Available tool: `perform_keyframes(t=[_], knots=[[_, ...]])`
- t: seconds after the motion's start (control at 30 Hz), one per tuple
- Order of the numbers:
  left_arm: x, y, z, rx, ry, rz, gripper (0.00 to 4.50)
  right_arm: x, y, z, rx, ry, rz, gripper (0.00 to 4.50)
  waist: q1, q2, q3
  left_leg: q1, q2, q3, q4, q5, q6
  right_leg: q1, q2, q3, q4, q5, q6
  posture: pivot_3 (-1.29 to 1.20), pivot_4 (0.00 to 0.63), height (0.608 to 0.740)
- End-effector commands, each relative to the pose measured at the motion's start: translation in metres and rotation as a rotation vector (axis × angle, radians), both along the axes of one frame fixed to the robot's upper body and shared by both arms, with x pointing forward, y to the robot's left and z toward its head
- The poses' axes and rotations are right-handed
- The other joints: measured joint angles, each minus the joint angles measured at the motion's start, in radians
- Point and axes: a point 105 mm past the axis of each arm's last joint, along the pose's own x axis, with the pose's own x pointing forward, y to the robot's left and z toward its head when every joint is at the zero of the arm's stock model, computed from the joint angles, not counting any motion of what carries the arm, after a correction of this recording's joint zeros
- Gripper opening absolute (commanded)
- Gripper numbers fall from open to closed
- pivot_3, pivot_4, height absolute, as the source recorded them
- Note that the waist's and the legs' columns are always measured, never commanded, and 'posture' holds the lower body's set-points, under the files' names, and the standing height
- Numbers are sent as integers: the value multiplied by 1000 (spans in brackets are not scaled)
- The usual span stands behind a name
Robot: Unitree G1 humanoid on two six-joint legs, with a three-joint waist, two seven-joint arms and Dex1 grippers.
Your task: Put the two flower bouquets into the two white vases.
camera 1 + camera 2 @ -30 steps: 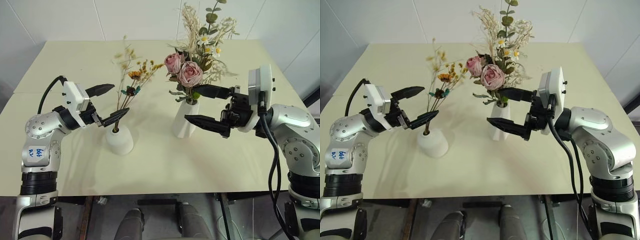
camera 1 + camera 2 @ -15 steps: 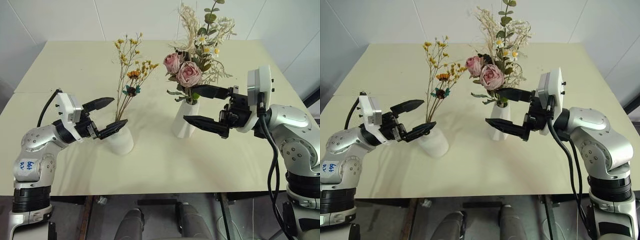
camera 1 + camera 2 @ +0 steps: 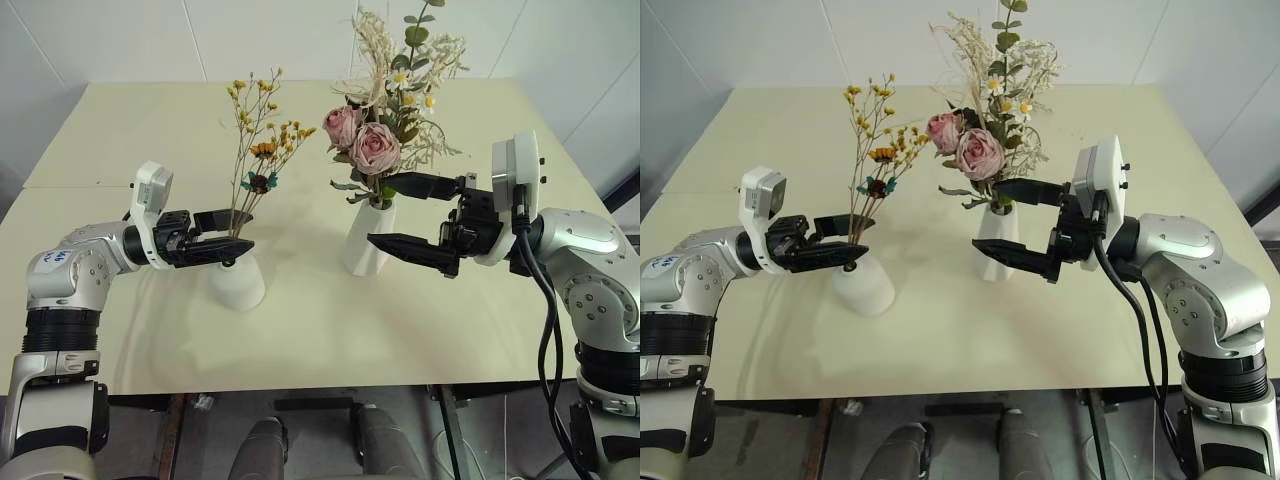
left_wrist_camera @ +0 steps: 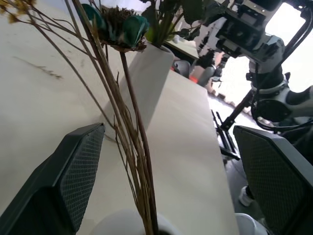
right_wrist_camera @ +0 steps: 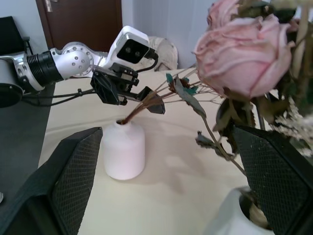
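Observation:
The small bouquet [image 3: 262,150] of yellow-orange blooms stands upright in the short squat white vase [image 3: 238,285]. My left gripper [image 3: 228,233] is open, its fingers on either side of the thin stems [image 4: 137,161] just above the vase mouth, apart from them. The large bouquet [image 3: 378,140] of pink roses stands in the taller faceted vase [image 3: 366,240]. My right gripper [image 3: 392,214] is open beside that vase, one finger near the stems at its mouth, one by its body. In the right wrist view a rose [image 5: 244,54] shows above the right-hand finger.
Both vases stand mid-table on the cream table [image 3: 150,120], a hand's width apart. Bare tabletop lies in front of and behind them. White walls close the far side. The front table edge runs just below both arms.
My left gripper has rolled and dropped a little, now level with its fingers straddling the small bouquet's stems. That bouquet has swung upright. The right arm has not moved.

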Motion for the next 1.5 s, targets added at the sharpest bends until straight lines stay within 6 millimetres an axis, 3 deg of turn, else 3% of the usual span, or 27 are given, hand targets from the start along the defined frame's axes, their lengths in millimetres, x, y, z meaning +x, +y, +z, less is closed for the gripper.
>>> perform_keyframes(t=[0.03, 0.43, 0.9, 1.07, 1.17, 1.33, 1.5], knots=[[-7, -3, 13, -46, 27, -121, 4480, -9, -3, 12, -3, -54, -5, 4500, 3, 0, 0, 0, 0, 0, 0, 0, 0, 0, 0, 0, 0, 0, 0, 0, 150, 740], [-15, -5, 33, -106, 12, -197, 4480, -11, -5, 10, 3, -49, -28, 4500, 3, 0, 0, 0, 0, 0, 1, 0, 0, 0, 0, 0, 1, 0, 0, 0, 150, 740], [-51, 8, 32, -91, 16, -170, 4480, -8, -5, 7, -6, -28, -10, 4500, 4, 0, 0, 0, 0, 0, 1, 0, 0, 0, 0, 0, 1, 0, 0, 0, 150, 740], [-54, 18, 30, -79, 9, -100, 4480, -6, -3, 7, -6, -28, 3, 4500, 4, 0, 0, 0, 0, 0, 1, 0, 0, 0, -1, 0, 1, 0, 0, 0, 150, 740], [-51, 28, 18, -22, -22, -12, 4480, -5, -2, 7, -5, -24, 14, 4500, 2, 0, 0, 1, 0, 0, 0, 0, 0, 0, -1, 1, 1, 0, 0, 0, 150, 740], [-17, 51, 3, 87, -259, 310, 4480, -3, 0, 4, -3, -11, 29, 4500, 6, 0, 0, 1, 0, 0, 0, 0, 0, 0, -1, 0, 0, 0, -1, 0, 150, 740], [-14, 48, 1, 103, -333, 353, 4480, -2, -1, 1, -6, -3, 30, 4500, 7, 0, 0, 0, -1, 0, 0, 0, 0, 1, -3, 0, -2, 0, 0, 0, 150, 740]])
